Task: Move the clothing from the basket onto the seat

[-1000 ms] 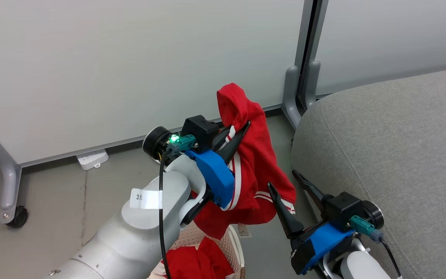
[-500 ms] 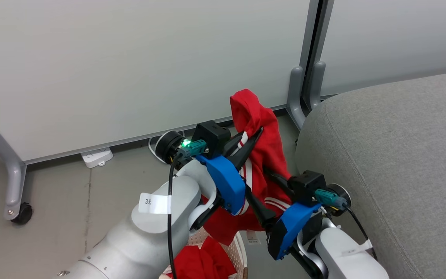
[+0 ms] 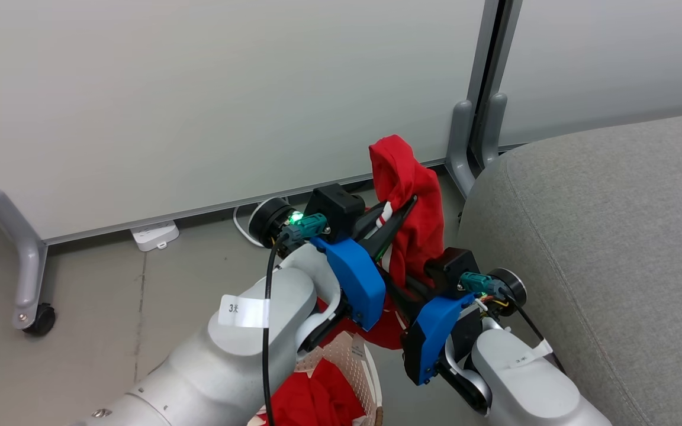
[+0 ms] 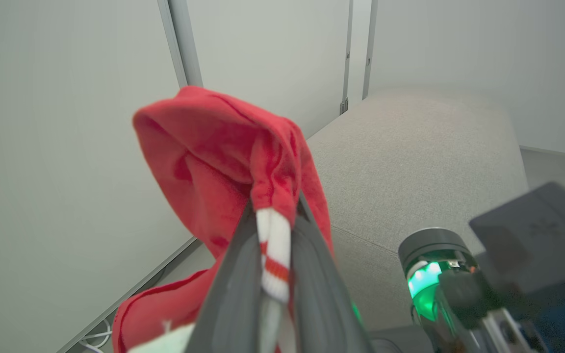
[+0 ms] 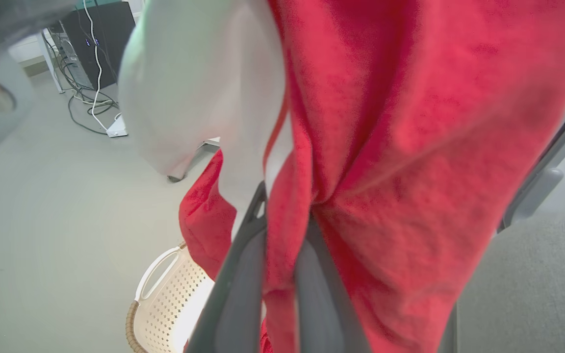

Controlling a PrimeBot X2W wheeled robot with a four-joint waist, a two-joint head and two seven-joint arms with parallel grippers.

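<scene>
Pale arms (image 3: 216, 367); blue housings (image 3: 353, 278) (dark fingers (image 3: 394, 220))

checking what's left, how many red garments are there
2. Lifted garment: gripped by left hand and right hand, beside the seat. Second garment: in the basket, maybe hiding more.

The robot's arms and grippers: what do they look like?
The left arm and right arm are pale grey and rounded, with small white tags. The left gripper and right gripper have blue housings, teal plugs, black cables and long dark fingers.

Garment (image 3: 409, 195) above basket (image 3: 350, 355), left of seat (image 3: 601, 248).
</scene>
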